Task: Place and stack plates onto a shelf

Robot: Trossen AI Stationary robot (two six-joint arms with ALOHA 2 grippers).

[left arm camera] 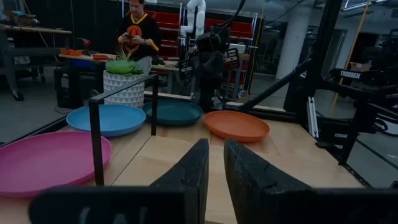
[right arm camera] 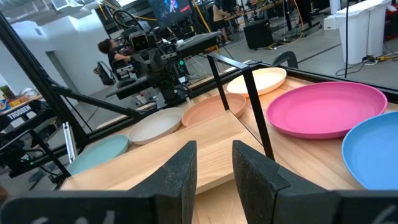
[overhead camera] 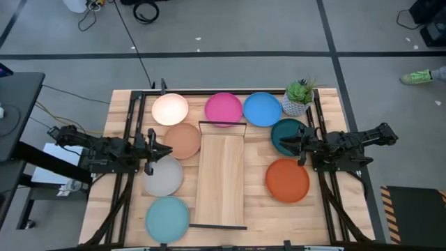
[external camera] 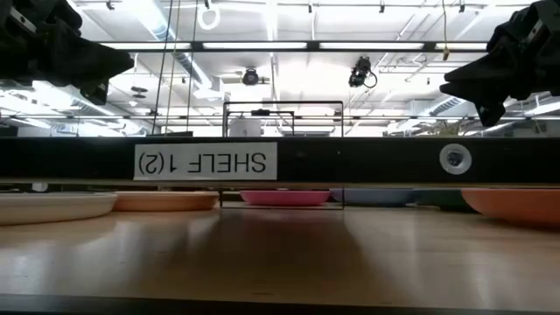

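The plates ring the bare shelf on the worktop: cream, pink and blue along the far edge (beside a potted plant), tan, grey and aqua left, teal and orange right. The left pincer hangs above the tan and grey plates, fingers narrowly parted, empty. The right pincer hangs over the teal plate, slightly wider, empty.

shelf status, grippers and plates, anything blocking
Left gripper and right gripper flank the shelf, jaws slightly apart, empty. Shelf bare; eight plates on the table. Pink plate overlaps the far rail.
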